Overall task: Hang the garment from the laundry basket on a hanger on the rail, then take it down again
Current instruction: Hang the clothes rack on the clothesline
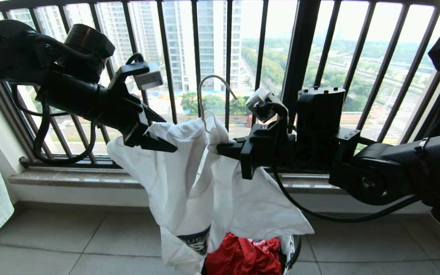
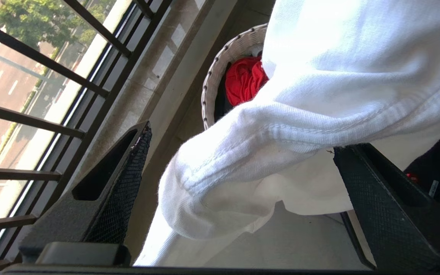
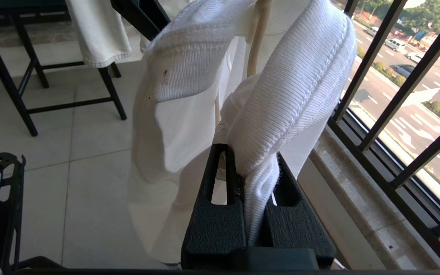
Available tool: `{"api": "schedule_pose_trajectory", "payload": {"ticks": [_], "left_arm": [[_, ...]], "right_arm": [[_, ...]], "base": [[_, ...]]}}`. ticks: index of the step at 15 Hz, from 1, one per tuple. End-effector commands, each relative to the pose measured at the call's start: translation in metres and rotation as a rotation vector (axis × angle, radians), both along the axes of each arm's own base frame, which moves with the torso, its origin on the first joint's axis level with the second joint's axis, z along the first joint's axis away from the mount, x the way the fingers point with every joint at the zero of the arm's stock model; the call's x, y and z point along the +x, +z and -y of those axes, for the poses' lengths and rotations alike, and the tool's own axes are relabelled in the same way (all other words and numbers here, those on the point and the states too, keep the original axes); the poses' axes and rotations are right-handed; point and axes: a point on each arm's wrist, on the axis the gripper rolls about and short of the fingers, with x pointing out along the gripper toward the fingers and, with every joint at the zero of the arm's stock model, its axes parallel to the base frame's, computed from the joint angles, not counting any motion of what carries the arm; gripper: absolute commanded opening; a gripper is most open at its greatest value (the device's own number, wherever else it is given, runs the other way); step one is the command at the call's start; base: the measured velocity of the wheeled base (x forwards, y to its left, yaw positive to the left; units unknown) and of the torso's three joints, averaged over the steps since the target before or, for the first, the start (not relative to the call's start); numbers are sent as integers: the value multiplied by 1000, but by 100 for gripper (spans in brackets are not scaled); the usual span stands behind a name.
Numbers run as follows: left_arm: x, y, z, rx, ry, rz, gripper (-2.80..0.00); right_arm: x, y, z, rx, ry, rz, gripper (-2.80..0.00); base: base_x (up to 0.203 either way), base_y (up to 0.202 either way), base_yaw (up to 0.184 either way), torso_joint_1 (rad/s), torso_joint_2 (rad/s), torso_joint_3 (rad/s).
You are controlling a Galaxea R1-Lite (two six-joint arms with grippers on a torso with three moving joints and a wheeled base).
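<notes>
Ribbed white cotton fills the middle of the head view: the garment (image 1: 189, 179), a soft T-shirt with a dark lettered print low on its front, droops in loose folds between the two arms. At the left, the left gripper (image 1: 159, 133) reaches in slanting downward from a thick black forearm, its jaws spread wide; the stitched hem of the shirt lies between the mesh-textured black fingers (image 2: 128, 183) without being pinched. Rising out of the collar at centre is the hanger (image 1: 210, 95), a thin cream wire with a curved hook, free of any support. Below, on the pale tiled floor, sits the laundry basket (image 2: 220, 65), round and woven white, with a crumpled red cloth (image 1: 243, 256) inside; the shirt's lower edge dangles over its rim. To the right, the right gripper (image 3: 254, 183) extends level from its bulky black wrist, jaws closed tight on a bunched fold of the ribbed collar. Behind everything stands the black balcony railing (image 1: 300, 57) of slim vertical bars.
</notes>
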Motion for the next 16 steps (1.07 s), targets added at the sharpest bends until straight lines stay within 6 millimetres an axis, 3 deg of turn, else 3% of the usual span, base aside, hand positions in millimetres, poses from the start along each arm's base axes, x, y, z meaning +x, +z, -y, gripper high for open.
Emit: {"api": "schedule_pose_trajectory", "payload": {"ticks": [1, 7, 16], "left_arm": [[9, -9, 5, -62, -78, -46, 0], [31, -23, 10, -77, -95, -40, 0], [32, -27, 12, -95, -120, -64, 0]], "right_arm": [[-1, -1, 0, 0, 4, 2, -280], [-3, 1, 2, 1, 14, 5, -280], [-2, 1, 2, 2, 9, 7, -280]], "base": [[0, 0, 0, 0, 0, 0], [0, 0, 0, 0, 0, 0], [0, 0, 0, 0, 0, 0]]}}
